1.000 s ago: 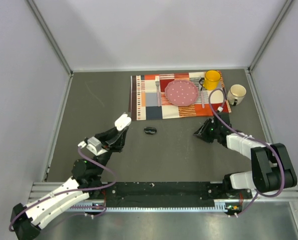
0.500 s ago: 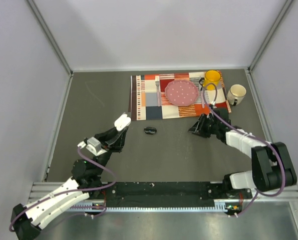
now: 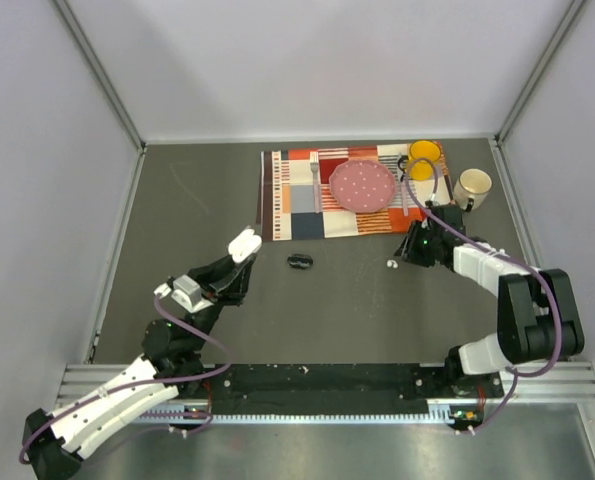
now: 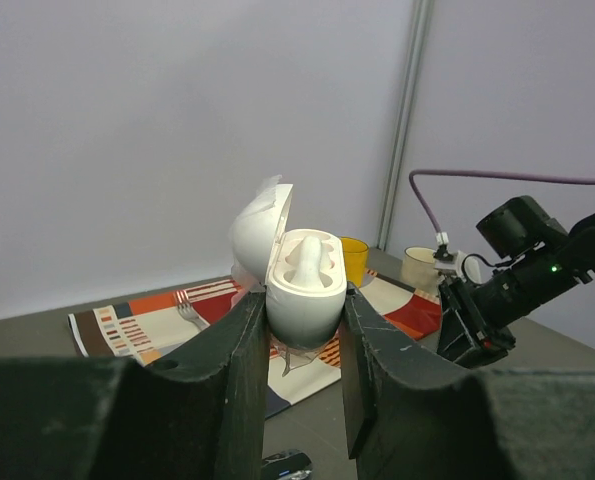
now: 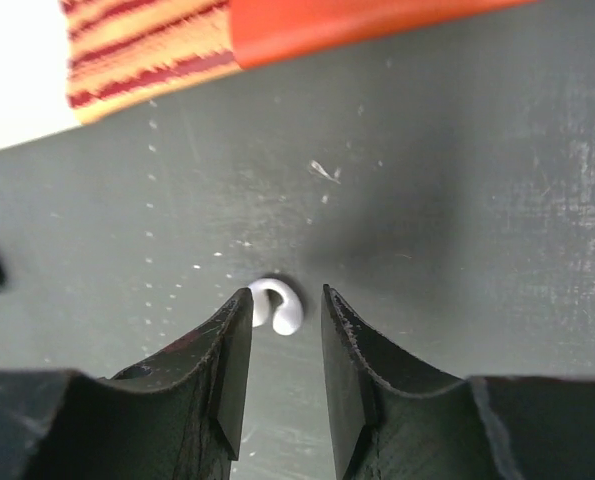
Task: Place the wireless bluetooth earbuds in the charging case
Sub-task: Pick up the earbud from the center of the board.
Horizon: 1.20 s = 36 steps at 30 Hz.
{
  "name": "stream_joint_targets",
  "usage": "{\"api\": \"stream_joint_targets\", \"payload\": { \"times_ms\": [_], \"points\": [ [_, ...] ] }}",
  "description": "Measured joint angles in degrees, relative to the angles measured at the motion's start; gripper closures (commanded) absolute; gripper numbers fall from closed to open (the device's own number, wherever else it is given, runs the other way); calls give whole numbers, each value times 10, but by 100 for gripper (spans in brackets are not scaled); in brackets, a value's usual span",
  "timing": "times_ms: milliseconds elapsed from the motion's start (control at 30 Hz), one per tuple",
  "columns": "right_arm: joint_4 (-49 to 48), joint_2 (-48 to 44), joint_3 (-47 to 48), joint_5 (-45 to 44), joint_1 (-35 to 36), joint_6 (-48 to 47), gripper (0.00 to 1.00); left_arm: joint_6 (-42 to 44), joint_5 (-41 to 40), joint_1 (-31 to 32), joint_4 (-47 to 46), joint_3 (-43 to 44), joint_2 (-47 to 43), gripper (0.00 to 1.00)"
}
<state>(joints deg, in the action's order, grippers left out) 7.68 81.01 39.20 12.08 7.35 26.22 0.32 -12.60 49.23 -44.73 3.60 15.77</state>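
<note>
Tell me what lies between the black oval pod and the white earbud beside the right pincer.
Nothing: the top view shows only bare grey tabletop from the black oval pod to the white earbud.

Overhead from behind, left wrist level, right wrist close downward, all sharing placemat

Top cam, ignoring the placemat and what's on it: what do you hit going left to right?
white charging case (held open) → black oval pod → white earbud → white mug
</note>
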Motion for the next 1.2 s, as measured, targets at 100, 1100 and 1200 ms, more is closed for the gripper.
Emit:
{"api": "stream_joint_targets", "payload": {
  "times_ms": [100,1100,1200],
  "points": [
    [9,31,3,5,-2,-14,68,0,5,0,2,0,-6,100],
    [-34,68,2,57,-3,-38,94,0,14,0,4,0,3,100],
    [-37,68,0,53,-3,-28,95,0,13,0,4,0,3,100]
  ]
}}
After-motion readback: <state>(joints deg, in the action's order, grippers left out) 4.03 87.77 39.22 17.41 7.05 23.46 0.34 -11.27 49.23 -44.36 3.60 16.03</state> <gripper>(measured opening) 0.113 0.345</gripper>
